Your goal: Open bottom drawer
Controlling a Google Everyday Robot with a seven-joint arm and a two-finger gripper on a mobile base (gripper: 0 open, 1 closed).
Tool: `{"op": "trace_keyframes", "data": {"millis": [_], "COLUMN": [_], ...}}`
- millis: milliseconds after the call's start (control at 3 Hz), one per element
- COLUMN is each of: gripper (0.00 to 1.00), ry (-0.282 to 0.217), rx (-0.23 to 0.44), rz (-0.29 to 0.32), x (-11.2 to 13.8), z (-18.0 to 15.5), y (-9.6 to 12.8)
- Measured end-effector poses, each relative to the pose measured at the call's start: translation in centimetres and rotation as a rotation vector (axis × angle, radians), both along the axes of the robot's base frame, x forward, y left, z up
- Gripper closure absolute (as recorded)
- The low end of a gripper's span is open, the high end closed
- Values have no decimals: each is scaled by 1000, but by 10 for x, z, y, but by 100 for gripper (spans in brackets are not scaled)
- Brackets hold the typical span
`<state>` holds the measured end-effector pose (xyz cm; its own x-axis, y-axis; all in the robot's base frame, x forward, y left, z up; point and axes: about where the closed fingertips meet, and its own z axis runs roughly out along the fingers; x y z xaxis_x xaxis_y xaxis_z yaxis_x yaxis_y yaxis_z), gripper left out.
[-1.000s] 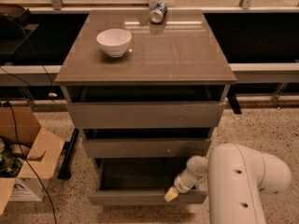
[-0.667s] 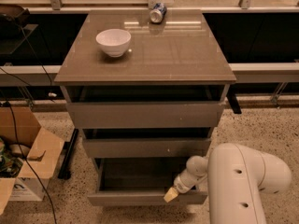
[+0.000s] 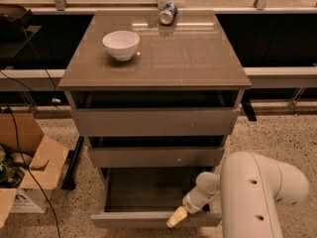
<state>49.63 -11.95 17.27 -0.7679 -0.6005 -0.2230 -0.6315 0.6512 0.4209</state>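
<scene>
The grey-brown cabinet has three flat drawers. The bottom drawer (image 3: 143, 219) is pulled well out; its dark, empty inside shows and its slim front sits near the frame's lower edge. My gripper (image 3: 177, 217) hangs from the white arm at the lower right. Its pale tip rests at the top edge of the bottom drawer's front, right of centre. The middle drawer (image 3: 156, 156) and top drawer (image 3: 153, 121) stand slightly out.
A white bowl (image 3: 121, 44) and a tipped can (image 3: 168, 13) sit on the cabinet top (image 3: 198, 58). An open cardboard box (image 3: 29, 165) stands on the speckled floor at the left, with a black cable beside it. The white arm body (image 3: 262, 197) fills the lower right.
</scene>
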Motion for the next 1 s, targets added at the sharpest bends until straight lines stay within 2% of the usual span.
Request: {"op": "trace_keyframes", "data": {"millis": [333, 1000], "gripper": [0, 0], "ry": [45, 141], "rx": [-1, 27], "rz": [24, 25], "x": [-19, -58], "z": [0, -4], "y": [-9, -12]}}
